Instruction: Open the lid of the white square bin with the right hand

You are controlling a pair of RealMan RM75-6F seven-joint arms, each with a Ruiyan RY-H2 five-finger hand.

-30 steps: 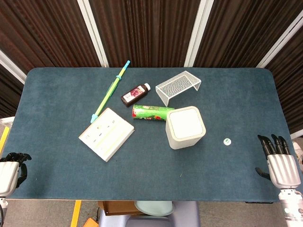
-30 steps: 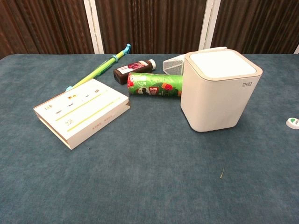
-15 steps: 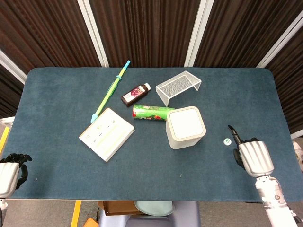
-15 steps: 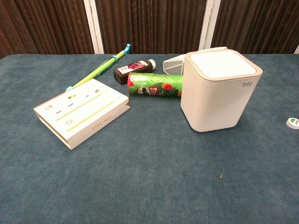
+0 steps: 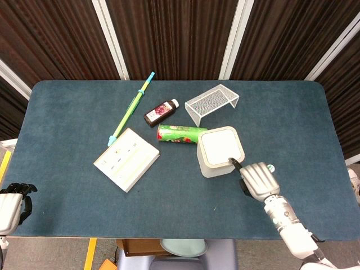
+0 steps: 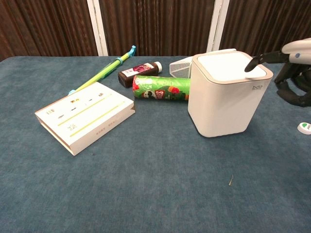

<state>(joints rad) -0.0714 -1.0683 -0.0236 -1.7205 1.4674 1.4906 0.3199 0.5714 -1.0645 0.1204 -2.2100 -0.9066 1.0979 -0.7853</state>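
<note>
The white square bin stands mid-table with its lid down flat; the chest view shows the bin and lid at right. My right hand hovers just right of the bin, holding nothing. One finger points at the lid's near right edge while the others curl under. In the chest view that fingertip lies at the lid's right rim; I cannot tell if it touches. My left hand rests off the table's front left corner, fingers curled, holding nothing.
Left of the bin lie a green tube, a brown bottle, a white book and a green-blue pen. A wire rack stands behind the bin. A small white-green cap lies beside my right hand.
My right hand has swept from the table's front right edge leftwards to the bin, curling its fingers and extending one to the lid's edge. The bin and left hand have not moved.
</note>
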